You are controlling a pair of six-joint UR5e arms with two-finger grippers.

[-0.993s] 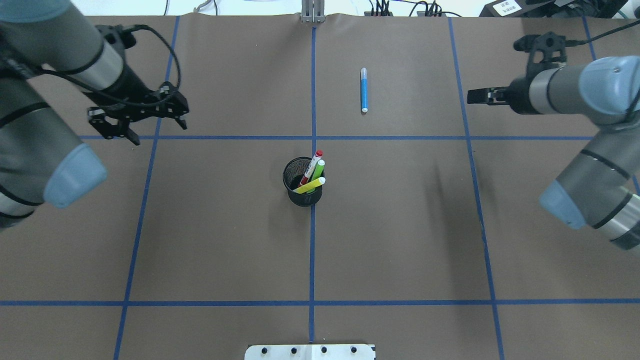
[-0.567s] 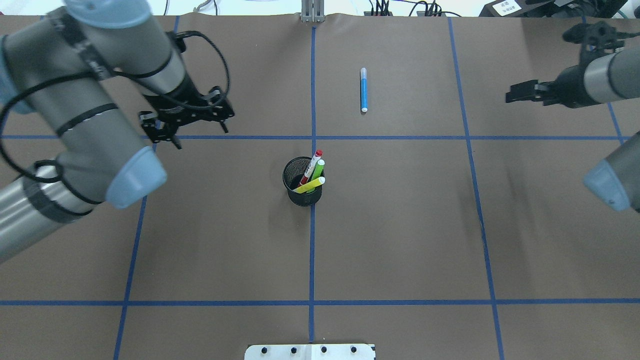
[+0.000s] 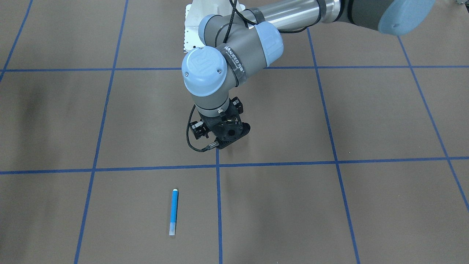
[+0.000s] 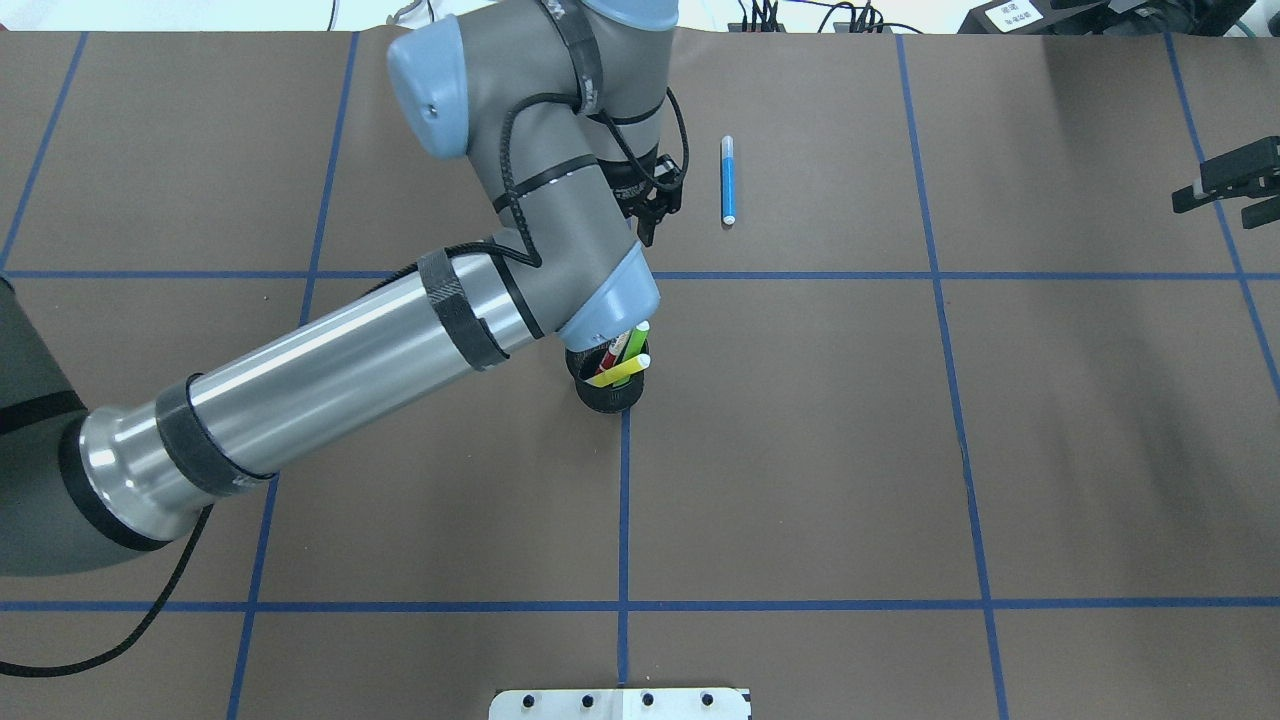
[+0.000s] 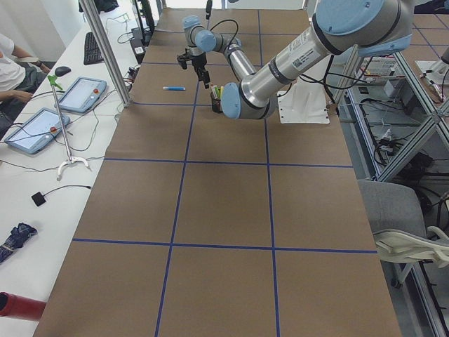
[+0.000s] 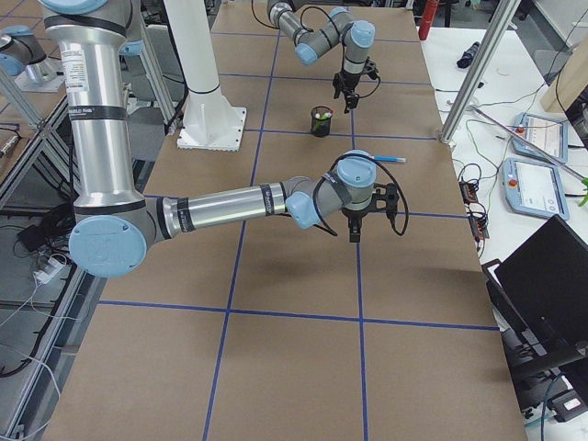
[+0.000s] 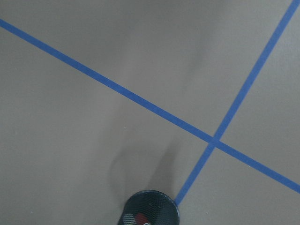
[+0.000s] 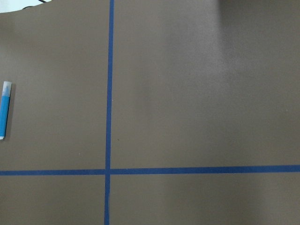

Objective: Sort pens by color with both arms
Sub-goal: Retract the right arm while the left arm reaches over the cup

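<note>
You have two arms, two tools, four pens and one cup on the table (image 4: 800, 480). Starting at the left, the left arm (image 4: 330, 370) reaches across to the middle, and its left tool (image 4: 660, 200) hangs just far of the black mesh cup (image 4: 603, 398). Its fingers show in the front-facing view; they stand almost fully apart and grip nothing. The front-facing view alone shows lettering (image 3: 234, 58) on that wrist, seemingly "WANJEED", with the rest too small to read. The cup stands on the centre tape line (image 4: 624, 500) and holds three pens. The green pen (image 4: 636, 337) and the yellow pen (image 4: 622, 371) lean out to the right. The overhead view shows these, whereas the front-facing view has the arm in front of them. The red-and-white pen (image 7: 139, 218) shows best from the left wrist, inside the cup's rim. Right of the centre line and farther from the robot, the blue pen (image 4: 727, 180) lies flat by itself; the right wrist view catches it at its left edge. Far right, the right tool (image 4: 1214, 210) has its fingers apart and nothing between them, and the right arm (image 6: 230, 200) shows full length only in the right-end view.
</note>
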